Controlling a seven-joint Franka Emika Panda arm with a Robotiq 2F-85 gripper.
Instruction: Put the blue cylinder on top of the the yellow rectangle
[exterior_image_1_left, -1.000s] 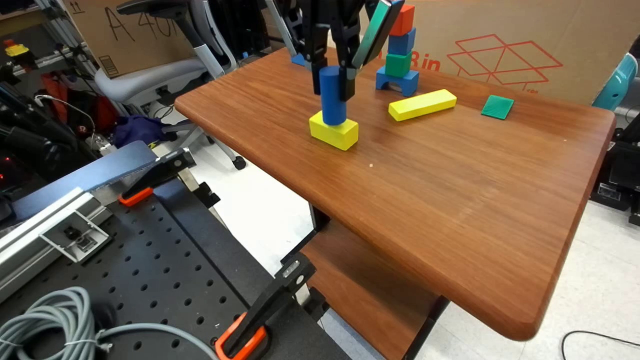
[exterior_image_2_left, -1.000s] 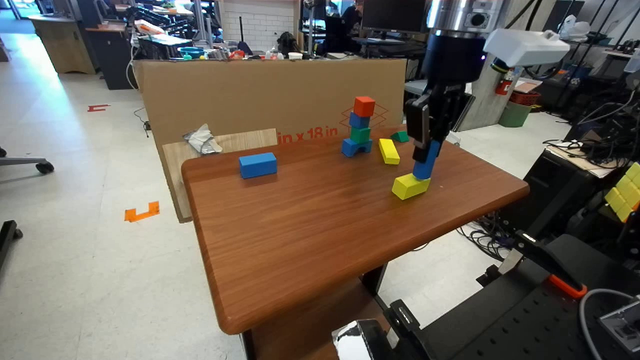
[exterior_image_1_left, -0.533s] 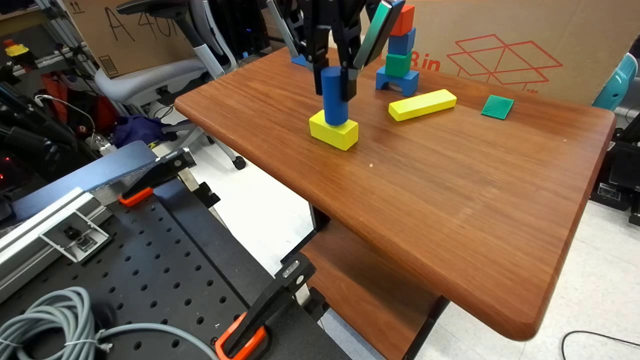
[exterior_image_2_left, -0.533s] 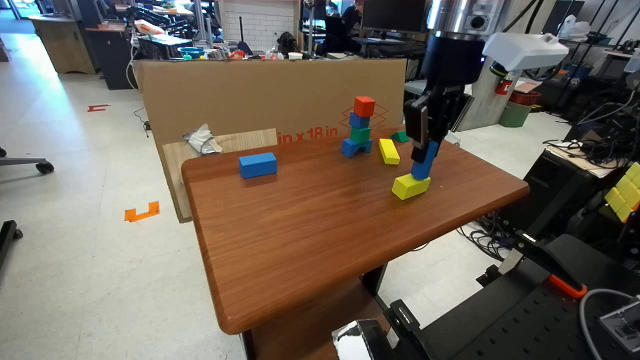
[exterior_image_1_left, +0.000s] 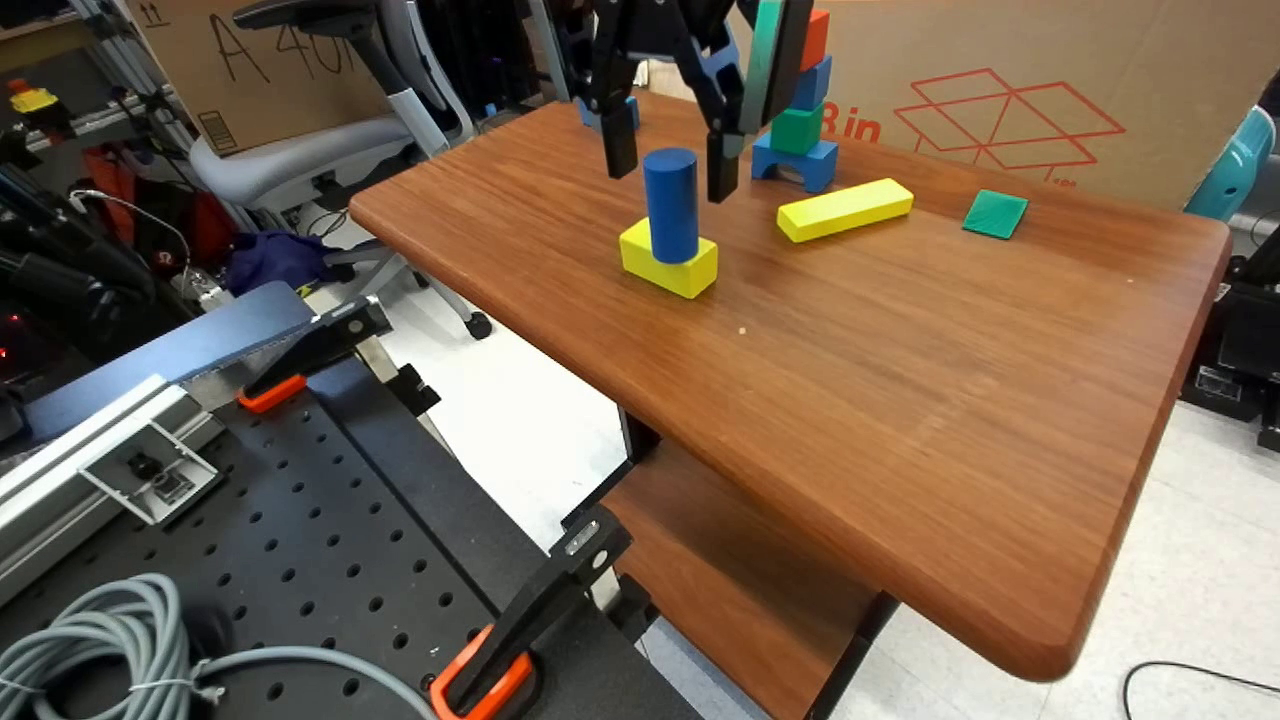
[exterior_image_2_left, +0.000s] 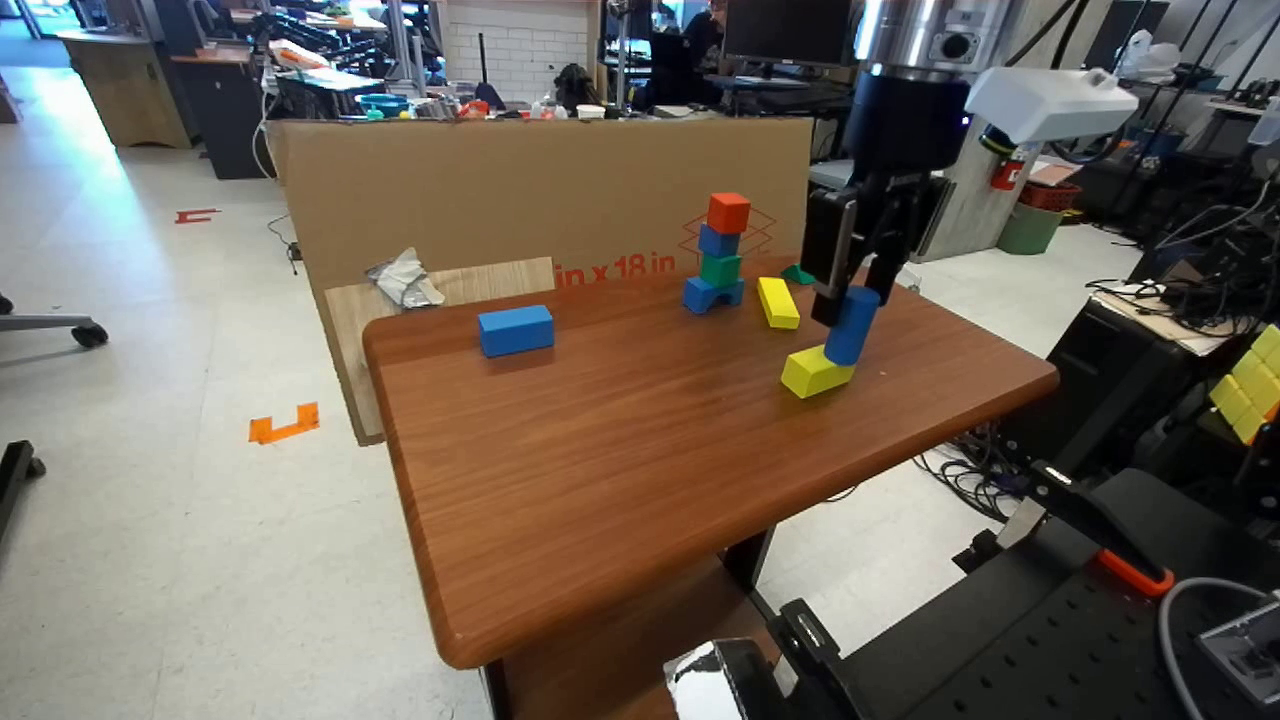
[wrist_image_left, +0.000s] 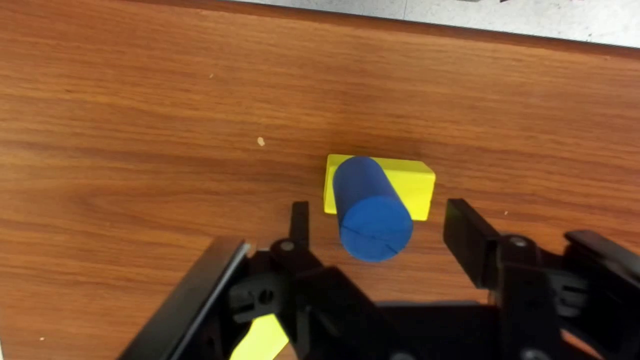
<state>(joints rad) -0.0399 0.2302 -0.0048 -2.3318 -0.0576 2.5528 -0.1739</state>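
One blue cylinder stands on the yellow rectangle, the gripper spread

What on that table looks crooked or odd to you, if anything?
The cylinder stands off-centre on its yellow block, toward one long side, where it seems to overhang slightly, so it looks lopsided. In the wrist view, thin dark lines cross its top; scratches or pen marks, I cannot tell. Nothing looks spilled.
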